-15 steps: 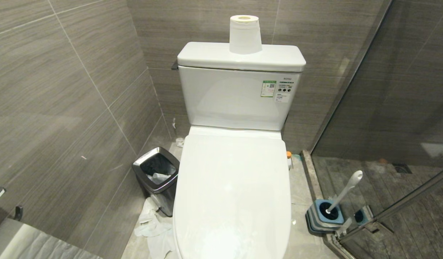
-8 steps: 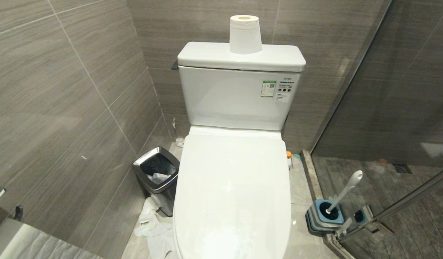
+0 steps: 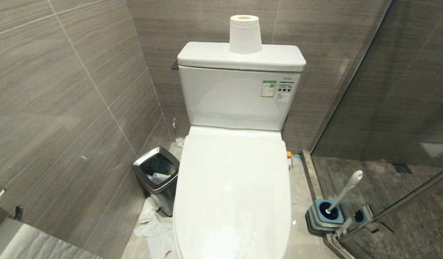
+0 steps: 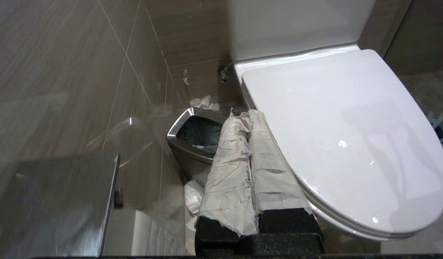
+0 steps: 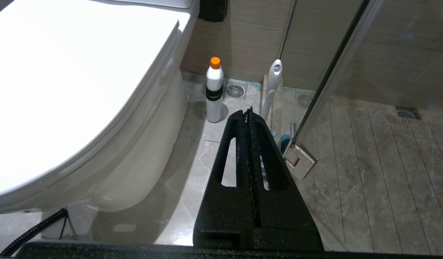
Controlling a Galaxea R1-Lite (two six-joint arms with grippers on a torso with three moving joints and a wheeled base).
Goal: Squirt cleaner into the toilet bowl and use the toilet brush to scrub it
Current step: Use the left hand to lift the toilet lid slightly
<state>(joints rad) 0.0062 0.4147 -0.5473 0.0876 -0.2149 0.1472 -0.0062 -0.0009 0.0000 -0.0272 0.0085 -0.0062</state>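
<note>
Directly ahead stands the white toilet (image 3: 235,187) with its lid down over the bowl, and a paper roll (image 3: 245,34) sits upright on the cistern (image 3: 221,57) at the far wall. On the floor at the toilet's right side, close to its base, the cleaner bottle (image 5: 214,90) stands upright with its orange cap on. Nearer and further right, the toilet brush (image 3: 345,190) leans in its blue-and-grey holder (image 3: 324,216) beside the glass shower door (image 3: 387,108). To the toilet's left a steel-rimmed waste bin (image 3: 156,176) stands against the tiled wall, with crumpled tissue (image 3: 153,226) on the floor just beside it. The left gripper (image 4: 248,118), its fingers wrapped in white paper, is closed and empty, near the lid's left edge. The right gripper (image 5: 248,115) is likewise pressed closed on nothing, low at the toilet's right, pointing towards the bottle and brush.
</note>
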